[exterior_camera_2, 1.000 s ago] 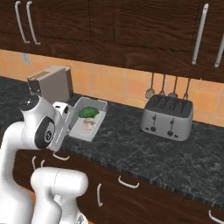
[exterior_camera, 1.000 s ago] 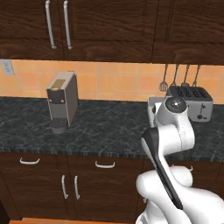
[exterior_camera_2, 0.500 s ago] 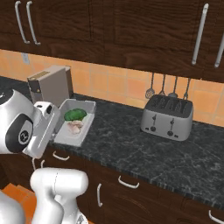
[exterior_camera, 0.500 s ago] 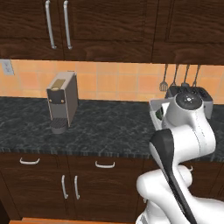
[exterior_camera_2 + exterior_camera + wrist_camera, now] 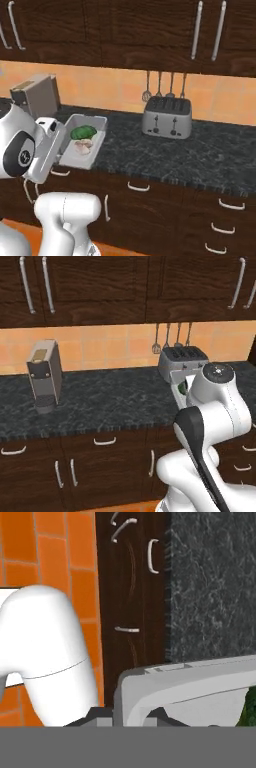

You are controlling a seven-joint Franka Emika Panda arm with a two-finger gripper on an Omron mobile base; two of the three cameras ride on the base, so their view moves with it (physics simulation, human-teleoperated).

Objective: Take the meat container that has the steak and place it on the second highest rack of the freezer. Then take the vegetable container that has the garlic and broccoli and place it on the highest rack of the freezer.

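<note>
Gripper (image 5: 59, 150) clamped narrow on near rim of pale grey rectangular container (image 5: 92, 137), held off the dark speckled stone counter (image 5: 165, 155) | long axis runs away from hand toward the orange tiled wall (image 5: 115, 90) | right base view: green broccoli floret (image 5: 83, 132) beyond pale garlic bulb (image 5: 82, 146); left base: mostly arm-hidden | open air below; steel four-slot toaster (image 5: 166, 117) well apart.

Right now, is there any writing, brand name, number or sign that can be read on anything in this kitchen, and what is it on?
No readable text in any view.
Toaster: small dark marks on its front, no legible letters.
Coffee machine: no label visible.
Vegetable container with broccoli and garlic: plain, unmarked.
Robot arm joint: a small dark symbol, too blurred to read.
</note>
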